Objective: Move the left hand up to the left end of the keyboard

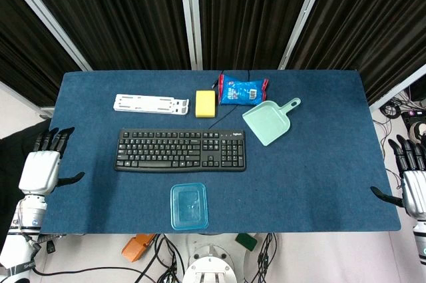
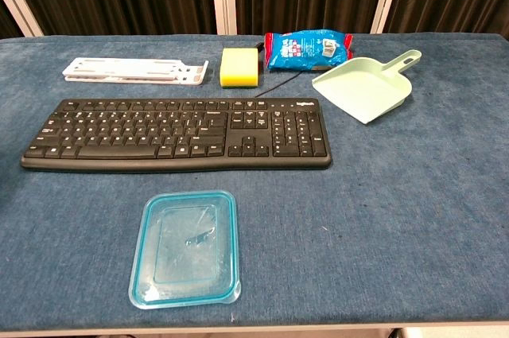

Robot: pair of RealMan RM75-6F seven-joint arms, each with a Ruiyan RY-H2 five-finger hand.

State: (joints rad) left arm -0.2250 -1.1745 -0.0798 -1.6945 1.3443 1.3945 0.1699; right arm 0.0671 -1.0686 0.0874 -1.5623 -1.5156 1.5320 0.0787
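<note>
Chest view is showing neither hand; head view is cropping the right hand point(image 1: 413, 186). Left hand point(image 1: 45, 163) is hovering open, empty, well apart from the keyboard point(image 1: 180, 150).

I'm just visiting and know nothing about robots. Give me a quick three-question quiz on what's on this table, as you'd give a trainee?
1. True or false: the left hand is already touching the keyboard.
2. Which thing lies nearest the front edge of the table?
A. yellow sponge
B. blue lid
C. green dustpan
3. Fill in: the white rack lies behind the ______ half of the keyboard, as the head view shows it.

Key
1. False: the hand hangs off the table's left side, apart from the keyboard, fingers spread, holding nothing.
2. B
3. left
</note>
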